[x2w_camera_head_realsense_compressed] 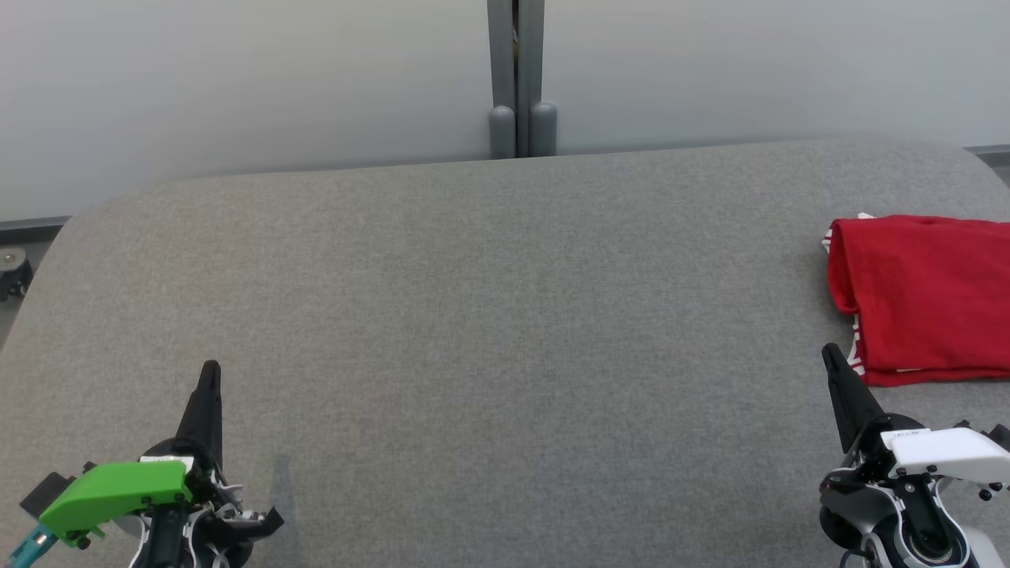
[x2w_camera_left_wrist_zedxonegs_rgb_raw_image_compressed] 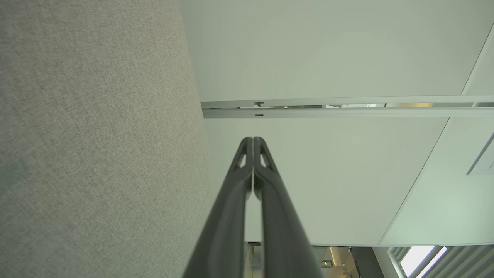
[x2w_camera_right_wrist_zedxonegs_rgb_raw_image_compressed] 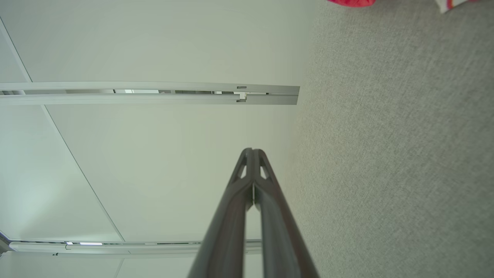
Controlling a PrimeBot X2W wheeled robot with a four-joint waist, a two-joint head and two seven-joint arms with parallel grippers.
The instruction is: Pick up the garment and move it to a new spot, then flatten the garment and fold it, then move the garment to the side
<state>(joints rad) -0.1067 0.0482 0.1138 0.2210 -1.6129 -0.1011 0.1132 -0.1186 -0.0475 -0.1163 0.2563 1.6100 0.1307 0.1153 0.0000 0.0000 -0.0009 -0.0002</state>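
Since the garment (x2w_camera_head_realsense_compressed: 923,300) lies folded at the desk's (x2w_camera_head_realsense_compressed: 473,315) right edge, you can take the task as nearly done, which is likely why the left fingers (x2w_camera_head_realsense_compressed: 207,410) and right fingers (x2w_camera_head_realsense_compressed: 851,398) rest closed and empty by the desk's near edge.

Closed tool (x2w_camera_right_wrist_zedxonegs_rgb_raw_image_compressed: 252,151), grey surface (x2w_camera_right_wrist_zedxonegs_rgb_raw_image_compressed: 386,154), red garment (x2w_camera_right_wrist_zedxonegs_rgb_raw_image_compressed: 351,2)

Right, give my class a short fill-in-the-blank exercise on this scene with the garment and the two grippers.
1. The folded garment is ____ in colour.
2. It lies on the grey table, on the robot's ____ side.
3. The left gripper and the right gripper both have their jaws ____.
4. The garment is held by ____ gripper.
Missing words: red; right; shut; neither.
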